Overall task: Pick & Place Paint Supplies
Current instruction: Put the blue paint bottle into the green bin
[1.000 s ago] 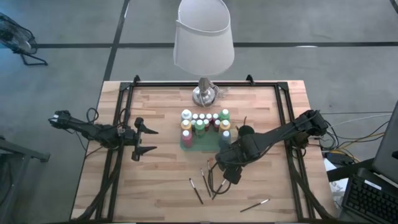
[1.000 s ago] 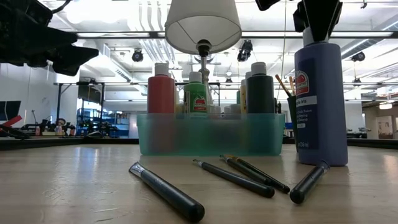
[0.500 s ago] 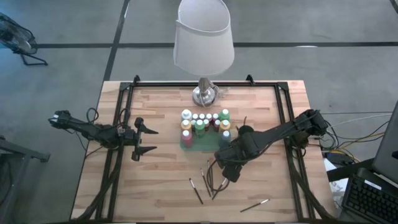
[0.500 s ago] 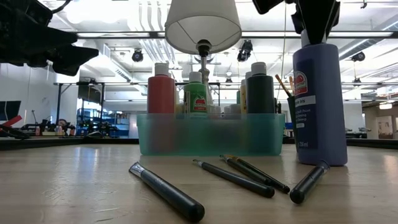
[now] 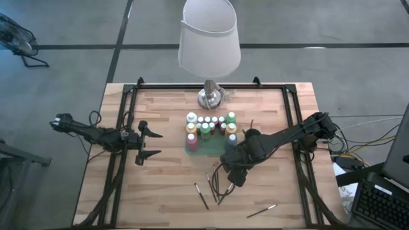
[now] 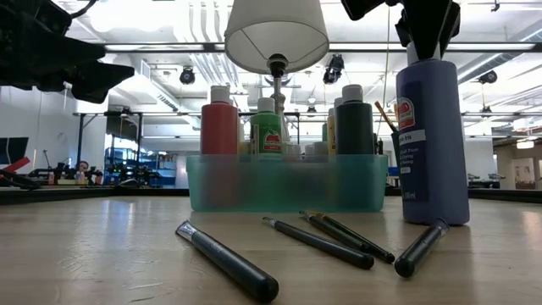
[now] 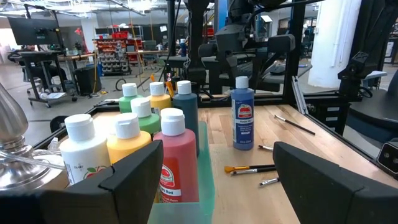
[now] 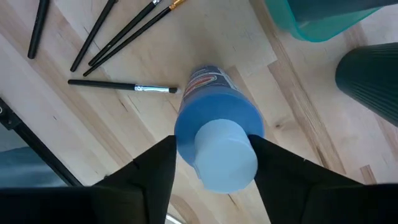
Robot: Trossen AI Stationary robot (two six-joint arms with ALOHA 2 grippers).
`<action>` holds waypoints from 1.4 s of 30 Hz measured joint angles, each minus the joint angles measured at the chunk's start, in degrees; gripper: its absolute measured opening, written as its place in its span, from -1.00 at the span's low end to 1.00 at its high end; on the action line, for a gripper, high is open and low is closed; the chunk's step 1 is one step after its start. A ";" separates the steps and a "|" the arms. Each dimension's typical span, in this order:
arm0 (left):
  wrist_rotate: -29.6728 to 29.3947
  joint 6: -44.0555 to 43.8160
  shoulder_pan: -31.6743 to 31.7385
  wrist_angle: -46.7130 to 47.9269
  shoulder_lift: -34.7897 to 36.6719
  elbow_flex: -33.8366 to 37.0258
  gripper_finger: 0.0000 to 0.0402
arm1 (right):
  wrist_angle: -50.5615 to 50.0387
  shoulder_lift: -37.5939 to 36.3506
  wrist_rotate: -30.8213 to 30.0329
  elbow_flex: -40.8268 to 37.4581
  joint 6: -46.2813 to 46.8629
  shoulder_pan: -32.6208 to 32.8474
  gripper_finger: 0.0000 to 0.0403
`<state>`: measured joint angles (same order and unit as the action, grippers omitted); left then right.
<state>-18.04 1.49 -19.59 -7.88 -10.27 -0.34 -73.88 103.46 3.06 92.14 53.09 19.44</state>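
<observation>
A blue paint bottle [image 6: 433,140] stands upright on the wooden table [image 5: 160,191], just beside the teal tray [image 6: 288,182] and outside it, its white cap [image 8: 222,155] framed between the two dark fingers of the right gripper [image 8: 211,165]. The fingers flank the cap closely on both sides, but whether they are pressing on it or only bracketing it cannot be told. A black-handled brush [image 8: 122,86] lies with its tip at the foot of the bottle.

Inside the tray stand the other white-capped bottles, among them a red one [image 6: 219,120], a green one [image 6: 268,127] and a dark one [image 6: 353,120], with yellow and white bottles visible from the left wrist camera. A dark ribbed cup [image 8: 369,79] sits next to the tray. Several thin paintbrushes [image 6: 320,242] lie scattered on the boards in front of the tray, and one more [image 5: 262,210] rests apart, nearer the table's front edge.

Behind the tray rises the white-shaded lamp [image 5: 209,39] on its silver base. The left gripper [image 5: 152,145] waits well away over the table's left side, its fingers spread wide and holding nothing.
</observation>
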 joint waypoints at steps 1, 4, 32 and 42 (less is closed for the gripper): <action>-0.02 0.01 0.01 0.00 0.00 0.00 0.54 | -0.01 0.00 -0.01 0.00 0.00 -0.01 -0.02; 0.00 0.01 0.01 0.00 0.00 0.00 0.54 | -0.05 0.01 -0.18 0.00 -0.06 -0.11 -0.08; -0.02 -0.01 0.01 0.00 -0.02 0.00 0.54 | -0.75 -0.85 -0.21 4.27 -6.15 -0.70 -0.44; -0.02 -0.01 0.01 0.00 -0.02 0.00 0.54 | -4.45 -0.87 0.05 9.65 -12.50 -3.33 -0.44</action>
<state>-18.06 1.48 -19.58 -7.88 -10.28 -0.34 -78.33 102.59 3.11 101.79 40.59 16.11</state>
